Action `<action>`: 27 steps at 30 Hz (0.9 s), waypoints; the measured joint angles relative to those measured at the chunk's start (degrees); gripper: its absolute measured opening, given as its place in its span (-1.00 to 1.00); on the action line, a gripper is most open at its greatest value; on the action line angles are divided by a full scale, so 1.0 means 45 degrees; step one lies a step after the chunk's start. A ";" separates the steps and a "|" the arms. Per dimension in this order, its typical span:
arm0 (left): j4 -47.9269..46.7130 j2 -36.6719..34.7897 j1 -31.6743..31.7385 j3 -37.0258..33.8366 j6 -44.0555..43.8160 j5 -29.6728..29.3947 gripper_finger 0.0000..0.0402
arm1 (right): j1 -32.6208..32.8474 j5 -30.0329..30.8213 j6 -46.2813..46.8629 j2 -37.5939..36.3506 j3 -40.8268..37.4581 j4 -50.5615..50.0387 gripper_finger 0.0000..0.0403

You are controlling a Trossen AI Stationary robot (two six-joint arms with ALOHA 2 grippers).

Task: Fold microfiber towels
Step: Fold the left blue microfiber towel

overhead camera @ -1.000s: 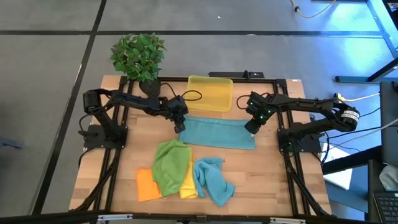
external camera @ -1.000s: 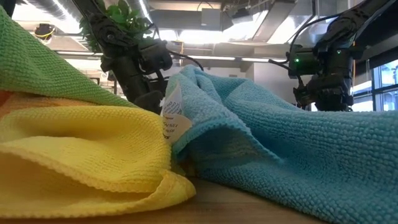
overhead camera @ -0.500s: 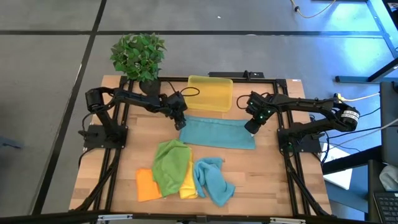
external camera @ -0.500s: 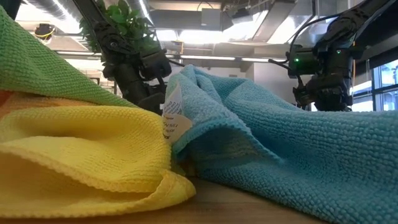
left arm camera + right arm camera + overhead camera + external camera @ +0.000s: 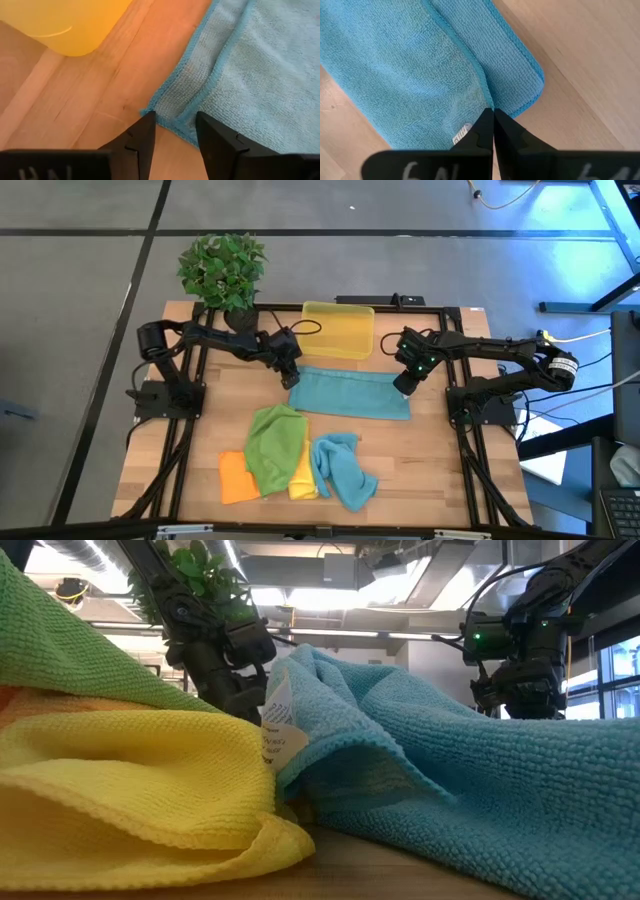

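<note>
Here the folded teal towel (image 5: 350, 393) lies mid-table below the yellow bin (image 5: 338, 329), its long axis running between the arms, the parted left gripper (image 5: 291, 378) and right gripper (image 5: 404, 384), pinched shut on the hem, at opposite ends.

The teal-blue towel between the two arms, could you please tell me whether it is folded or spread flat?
Folded. The teal-blue towel lies as a narrow strip, and both wrist views show a doubled layer, one hemmed edge lying over another near its end.
</note>
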 joint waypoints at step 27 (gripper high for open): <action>0.0772 -0.0079 -0.0279 -0.0005 0.1334 0.0170 -0.21 | -0.0001 -0.0112 0.0092 0.0000 0.0000 -0.0019 -0.98</action>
